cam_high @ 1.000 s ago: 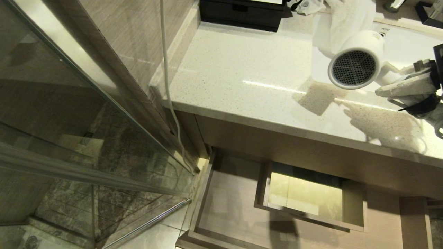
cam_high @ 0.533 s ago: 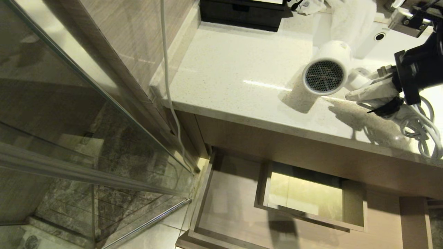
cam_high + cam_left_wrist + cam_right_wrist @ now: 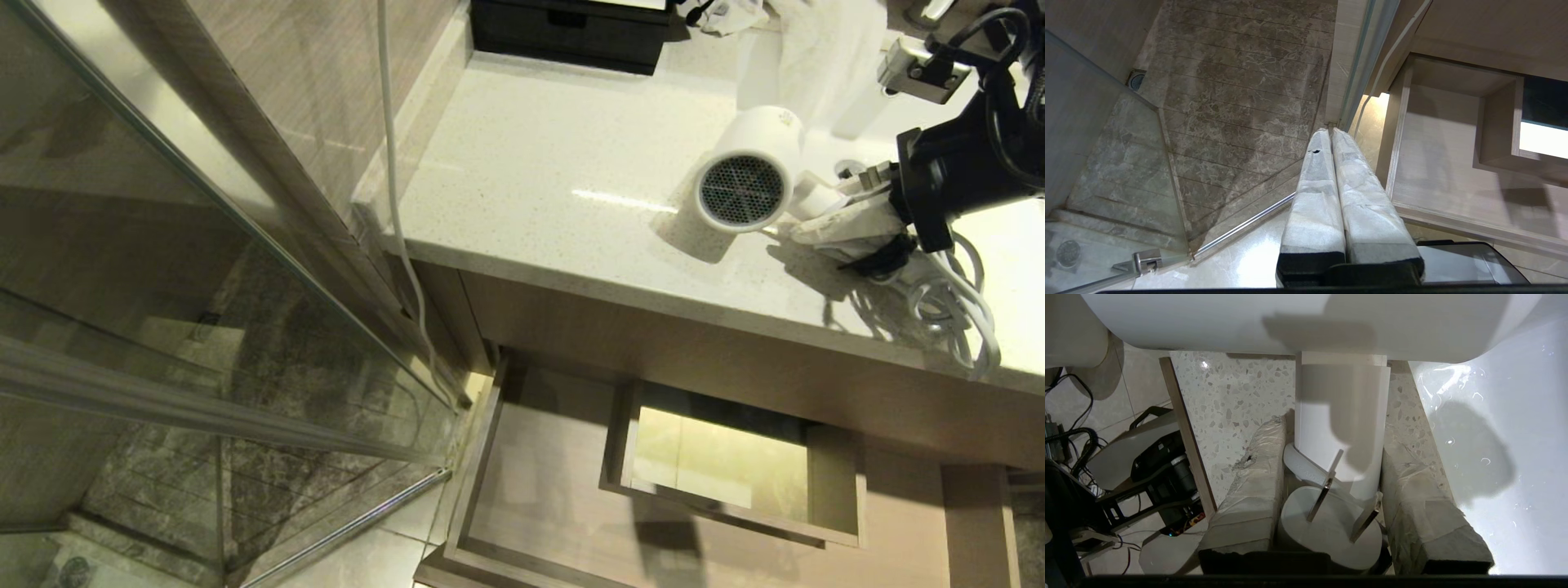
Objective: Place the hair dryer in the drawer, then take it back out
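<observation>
The white hair dryer [image 3: 747,167] hangs low over the speckled countertop [image 3: 555,163], its dark mesh grille turned toward the front edge. I cannot tell whether it touches the counter. My right gripper [image 3: 812,220] is shut on its slim handle [image 3: 1339,416]; the wrapped fingers [image 3: 1257,465] press both sides, and the plug [image 3: 1327,526] sits between them. The bundled cord [image 3: 955,302] hangs from the gripper above the counter. The drawer [image 3: 555,490] stands pulled out below the counter, nothing lying in it. My left gripper [image 3: 1329,131] is shut, parked over the floor beside the drawer [image 3: 1437,163].
A black box [image 3: 571,33] and a white towel [image 3: 816,49] lie at the counter's back. A white basin [image 3: 1004,237] is on the right. A thin white cable [image 3: 392,163] runs down the wall. A glass shower screen [image 3: 204,327] stands on the left.
My right gripper has carried the hair dryer leftward and lower, from over the basin to over the countertop. The cord bundle has come into view behind it.
</observation>
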`<state>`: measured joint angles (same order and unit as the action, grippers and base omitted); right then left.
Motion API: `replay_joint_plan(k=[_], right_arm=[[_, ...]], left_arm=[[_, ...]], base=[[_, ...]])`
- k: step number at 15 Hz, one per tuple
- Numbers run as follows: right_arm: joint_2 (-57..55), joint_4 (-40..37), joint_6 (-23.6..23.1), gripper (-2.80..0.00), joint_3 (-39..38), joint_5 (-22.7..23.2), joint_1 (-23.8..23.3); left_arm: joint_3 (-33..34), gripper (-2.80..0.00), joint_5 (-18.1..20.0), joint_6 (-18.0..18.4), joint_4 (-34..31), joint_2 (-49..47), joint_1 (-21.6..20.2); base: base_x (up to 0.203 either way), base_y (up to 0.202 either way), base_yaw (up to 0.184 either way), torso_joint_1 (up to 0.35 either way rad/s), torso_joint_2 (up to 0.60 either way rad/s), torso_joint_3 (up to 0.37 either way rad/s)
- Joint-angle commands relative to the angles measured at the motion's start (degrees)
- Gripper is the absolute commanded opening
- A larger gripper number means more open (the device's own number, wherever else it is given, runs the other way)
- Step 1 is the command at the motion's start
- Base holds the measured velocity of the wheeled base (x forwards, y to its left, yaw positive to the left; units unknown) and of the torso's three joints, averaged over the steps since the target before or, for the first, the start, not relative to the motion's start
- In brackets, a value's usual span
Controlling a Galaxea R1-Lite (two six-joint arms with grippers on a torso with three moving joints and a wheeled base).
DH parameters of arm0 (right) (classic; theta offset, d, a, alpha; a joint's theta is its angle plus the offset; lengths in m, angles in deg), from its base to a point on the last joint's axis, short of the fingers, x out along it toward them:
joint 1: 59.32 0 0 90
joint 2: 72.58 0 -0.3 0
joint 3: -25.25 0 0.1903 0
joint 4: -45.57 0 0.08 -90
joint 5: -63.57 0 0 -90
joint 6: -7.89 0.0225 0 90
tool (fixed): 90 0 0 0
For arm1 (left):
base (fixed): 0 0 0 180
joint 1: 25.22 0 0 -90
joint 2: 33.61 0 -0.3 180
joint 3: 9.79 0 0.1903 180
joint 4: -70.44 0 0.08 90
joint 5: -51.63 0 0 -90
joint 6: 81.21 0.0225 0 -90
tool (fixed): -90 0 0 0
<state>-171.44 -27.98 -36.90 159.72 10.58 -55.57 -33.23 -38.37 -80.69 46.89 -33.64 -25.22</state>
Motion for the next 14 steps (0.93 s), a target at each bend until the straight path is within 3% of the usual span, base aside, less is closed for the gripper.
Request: replay_joint_plan(k=[1,14], right_arm=[[-0.01,-0.41,-1.90,-2.80,-0.01,0.25,0.12],[0.09,-0.93,-4.10,-2.80,-0.02,0.72,0.03]], left_arm=[[0.05,-2.80,0.00,0.00,0.01,0.02,0.00],[-0.01,-2.80,0.00,0.00,0.01,0.02,0.00]], base=[[0.000,0.000,0.000,0.000,0.00,0.000],[0.000,0.000,0.000,0.000,0.00,0.000]])
